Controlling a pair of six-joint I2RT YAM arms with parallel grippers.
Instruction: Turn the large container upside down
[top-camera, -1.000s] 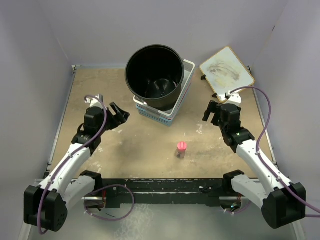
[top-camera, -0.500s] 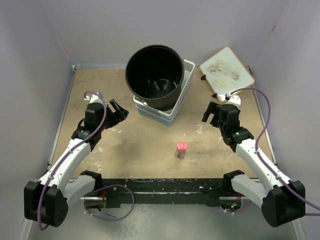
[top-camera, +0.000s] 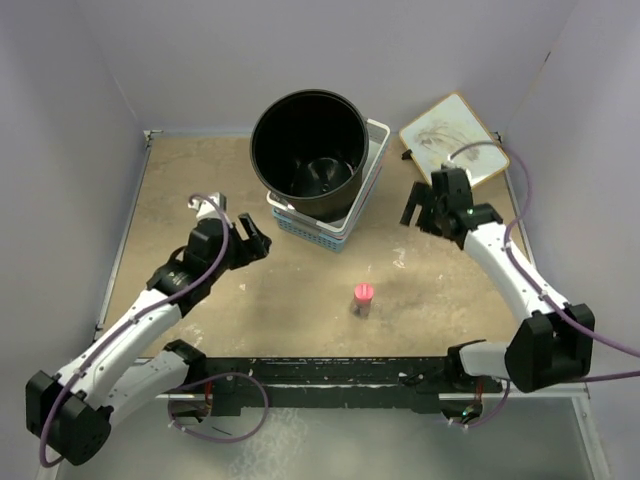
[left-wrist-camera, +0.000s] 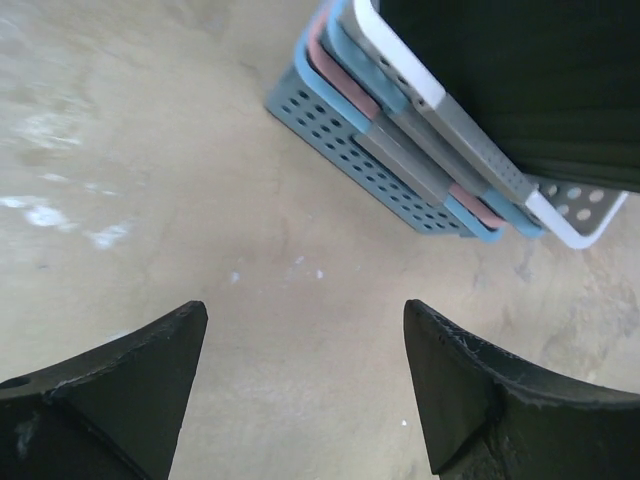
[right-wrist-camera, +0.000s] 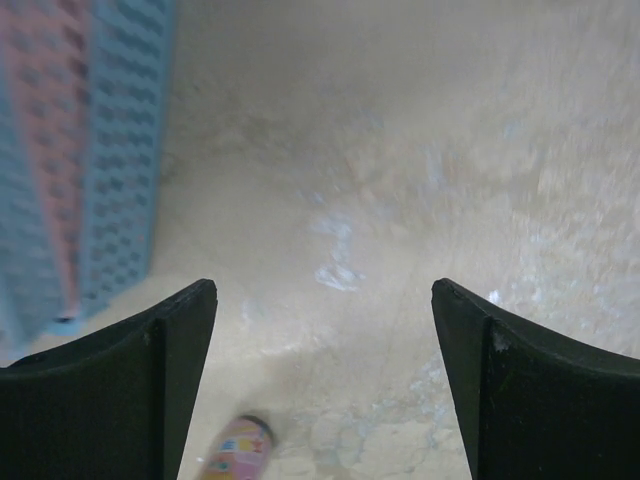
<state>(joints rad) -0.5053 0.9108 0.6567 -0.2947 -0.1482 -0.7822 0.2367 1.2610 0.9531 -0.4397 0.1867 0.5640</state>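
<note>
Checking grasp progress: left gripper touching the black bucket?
Apart. Left wrist view shows the open left gripper over bare table, short of the black bucket.

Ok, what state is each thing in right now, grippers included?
big black round plastic bucket: upright, mouth up, seated in top basket
stacked white, pink and blue perforated baskets: nested
small pink-topped bottle: standing upright
wood-framed whiteboard: scribbled on
left gripper: open, empty
right gripper: open, empty

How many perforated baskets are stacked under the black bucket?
4 at least, nested in one stack: the white basket on top holding the black bucket, a blue basket beneath it, then the pink basket, another blue basket outermost. Others may be hidden between them.
</note>
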